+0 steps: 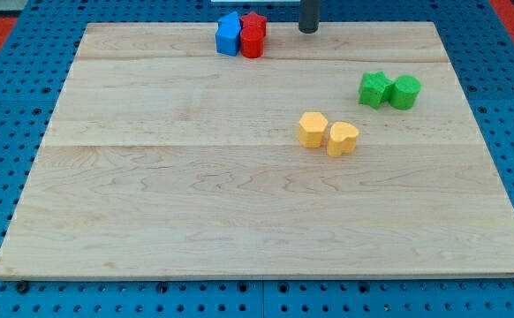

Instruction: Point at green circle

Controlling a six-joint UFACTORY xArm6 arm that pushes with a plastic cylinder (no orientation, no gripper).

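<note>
The green circle (406,92) lies on the wooden board at the view's right, touching a green star-shaped block (374,89) on its left. My tip (307,30) is at the view's top edge of the board, well up and to the left of the green circle, touching no block.
Two blue blocks (229,34) and two red blocks (253,24) (252,41) cluster at the view's top, left of my tip. Two yellow blocks (312,129) (342,139) lie side by side near the board's middle. The board (151,177) rests on a blue pegboard.
</note>
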